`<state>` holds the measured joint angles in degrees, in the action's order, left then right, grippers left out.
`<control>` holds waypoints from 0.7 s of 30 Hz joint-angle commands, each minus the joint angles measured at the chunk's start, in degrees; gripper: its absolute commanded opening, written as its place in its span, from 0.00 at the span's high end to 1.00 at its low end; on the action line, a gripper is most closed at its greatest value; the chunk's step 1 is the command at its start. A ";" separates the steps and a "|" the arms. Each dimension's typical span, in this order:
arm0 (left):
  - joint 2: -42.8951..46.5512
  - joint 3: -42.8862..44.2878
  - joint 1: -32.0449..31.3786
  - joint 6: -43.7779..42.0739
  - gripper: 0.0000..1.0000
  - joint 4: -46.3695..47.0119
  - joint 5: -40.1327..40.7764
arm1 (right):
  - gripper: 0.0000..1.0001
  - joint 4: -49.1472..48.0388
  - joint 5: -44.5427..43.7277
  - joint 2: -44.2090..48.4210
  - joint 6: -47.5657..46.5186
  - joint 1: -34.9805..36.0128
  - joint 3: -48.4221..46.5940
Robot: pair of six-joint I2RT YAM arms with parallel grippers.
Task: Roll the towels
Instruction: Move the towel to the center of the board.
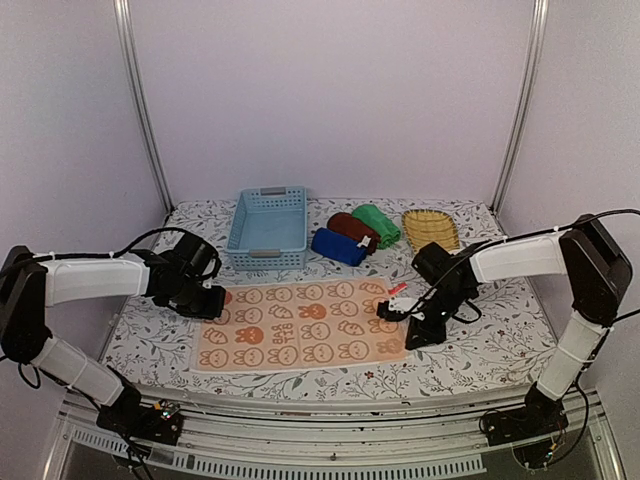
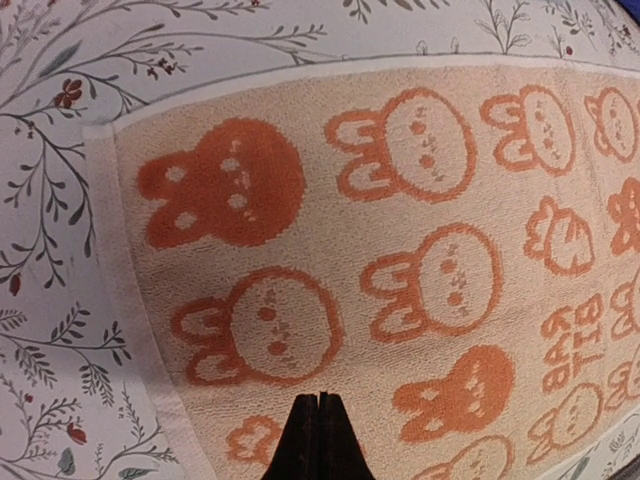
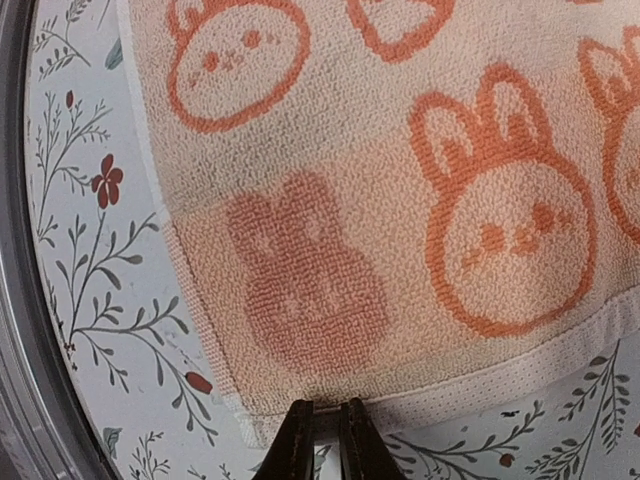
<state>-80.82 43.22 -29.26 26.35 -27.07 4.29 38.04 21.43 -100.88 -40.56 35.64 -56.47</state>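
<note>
The peach towel (image 1: 300,322) with its orange bunny pattern lies spread flat on the table. My left gripper (image 1: 213,300) is over its left end; in the left wrist view (image 2: 318,405) the jaws are pressed together with no cloth between them, above the towel (image 2: 400,250). My right gripper (image 1: 392,312) is at the towel's right end; in the right wrist view (image 3: 327,412) the jaws are nearly closed on the hem near a corner of the towel (image 3: 400,200). The blue towel (image 1: 338,246), the maroon towel (image 1: 352,230) and the green towel (image 1: 377,224) lie rolled at the back.
A light blue plastic basket (image 1: 268,228) stands at the back, left of the rolled towels. A yellow wicker tray (image 1: 430,228) lies at the back right. The floral tablecloth (image 1: 480,340) covers the table, with walls close on three sides.
</note>
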 commanded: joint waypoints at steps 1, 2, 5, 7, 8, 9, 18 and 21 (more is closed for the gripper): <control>-0.13 0.34 -0.23 -1.14 1.00 0.81 -0.72 | 0.87 9.06 -6.17 2.73 -1.96 0.41 5.49; 0.17 0.29 -0.25 -1.32 1.00 0.79 -0.65 | 0.87 10.41 -5.96 4.10 -2.44 0.48 6.50; 1.31 0.26 -0.28 -1.96 1.00 0.86 0.20 | 0.85 13.90 -5.70 8.50 -5.22 0.48 8.56; 1.69 0.50 -0.26 -2.50 1.00 1.36 0.69 | 0.83 16.65 -3.93 11.14 -6.94 0.44 8.07; 1.76 0.78 -0.27 -2.79 1.00 1.72 0.66 | 0.82 17.89 -2.08 12.76 -7.77 0.36 7.02; 1.68 1.07 -0.30 -3.06 1.00 2.17 0.30 | 0.80 18.97 -0.45 13.68 -8.24 0.15 5.36; -2.31 4.11 0.49 -4.86 1.00 11.62 -0.77 | 0.75 10.36 5.34 3.15 2.42 -9.71 -14.84; -6.40 5.94 1.48 -6.05 1.00 14.04 -1.93 | 0.79 6.74 1.68 -2.16 7.83 -10.23 -18.12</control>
<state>-82.67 46.59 -28.80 22.37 -18.83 3.70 50.22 25.52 -96.64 -40.95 26.55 -72.01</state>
